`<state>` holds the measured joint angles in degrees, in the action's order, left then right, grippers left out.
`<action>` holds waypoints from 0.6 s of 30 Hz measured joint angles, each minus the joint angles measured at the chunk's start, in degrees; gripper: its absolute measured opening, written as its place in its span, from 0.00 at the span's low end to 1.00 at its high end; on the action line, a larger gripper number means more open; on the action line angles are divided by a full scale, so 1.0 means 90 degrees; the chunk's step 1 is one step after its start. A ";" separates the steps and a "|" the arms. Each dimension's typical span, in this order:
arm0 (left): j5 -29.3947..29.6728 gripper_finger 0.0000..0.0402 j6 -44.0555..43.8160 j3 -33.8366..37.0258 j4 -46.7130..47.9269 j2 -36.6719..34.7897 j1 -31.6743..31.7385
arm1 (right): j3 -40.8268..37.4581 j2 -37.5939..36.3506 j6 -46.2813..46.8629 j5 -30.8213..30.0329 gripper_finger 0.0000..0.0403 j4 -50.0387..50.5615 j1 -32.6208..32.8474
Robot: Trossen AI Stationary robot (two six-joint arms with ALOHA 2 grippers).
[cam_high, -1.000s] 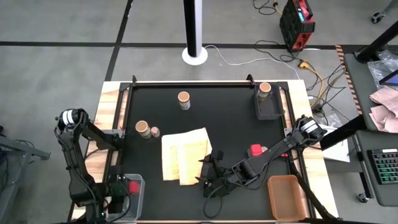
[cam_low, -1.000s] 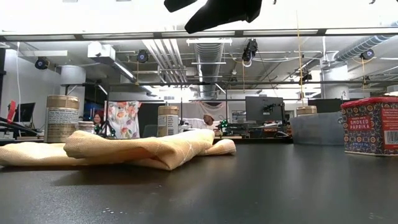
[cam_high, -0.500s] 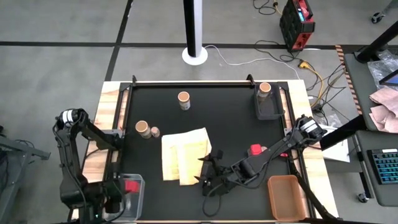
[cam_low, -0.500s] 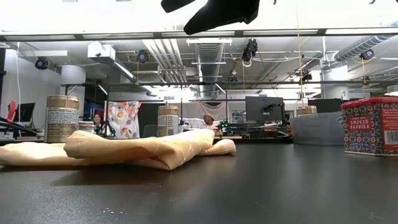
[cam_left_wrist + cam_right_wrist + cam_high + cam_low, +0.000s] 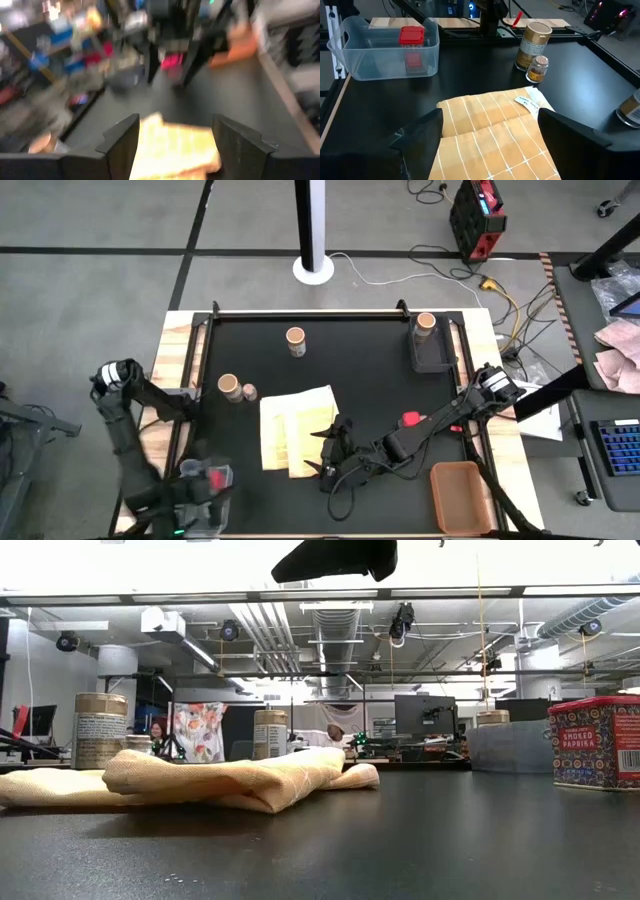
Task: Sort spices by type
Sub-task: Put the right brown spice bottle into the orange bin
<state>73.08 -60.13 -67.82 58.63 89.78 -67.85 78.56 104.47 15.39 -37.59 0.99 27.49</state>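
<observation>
Tan-topped jars stand at the far middle [image 5: 295, 338], at the left [image 5: 229, 387] beside a tiny jar [image 5: 249, 392], and in a dark tray [image 5: 426, 322]. One red spice block [image 5: 411, 420] sits right of the folded yellow cloth [image 5: 295, 430]. Another red block [image 5: 411, 37] sits in the clear bin [image 5: 370, 65] at the near left corner. My left gripper [image 5: 175, 150] is open above that bin [image 5: 225, 472] and holds nothing. My right gripper [image 5: 490, 140] hangs open over the cloth's near right corner, clear of it.
An orange-brown bin [image 5: 460, 495] stands at the near right corner. The paprika tin [image 5: 595, 740] shows at the right in the low view, with black tabletop between it and the cloth [image 5: 200, 780]. A raised frame edges the table.
My left gripper has risen over the clear bin and swung round to face the table's middle, staying open. My right gripper has tipped a little above the cloth's near right corner. Nothing on the table has moved.
</observation>
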 joint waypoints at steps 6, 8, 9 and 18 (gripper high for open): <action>-0.1587 0.57 0.3223 0.0382 -0.2278 0.0129 0.1261 | -0.0007 0.0000 -0.0006 0.0004 0.79 -0.0002 -0.0046; -0.1958 0.57 0.4121 0.0519 -0.3176 0.0121 0.1625 | -0.0007 0.0000 -0.0013 0.0003 0.80 0.0000 -0.0046; -0.2167 0.57 0.4626 0.0583 -0.3641 0.0119 0.1799 | -0.0007 0.0000 -0.0016 0.0004 0.80 0.0006 -0.0046; -0.4523 0.57 0.7807 0.1082 -0.7284 0.0107 0.2837 | -0.0007 -0.0012 0.0030 0.0069 0.79 0.0276 -0.0044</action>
<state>32.38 10.13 -58.08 -6.93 90.74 -42.31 78.50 104.36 15.66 -36.97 3.48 27.09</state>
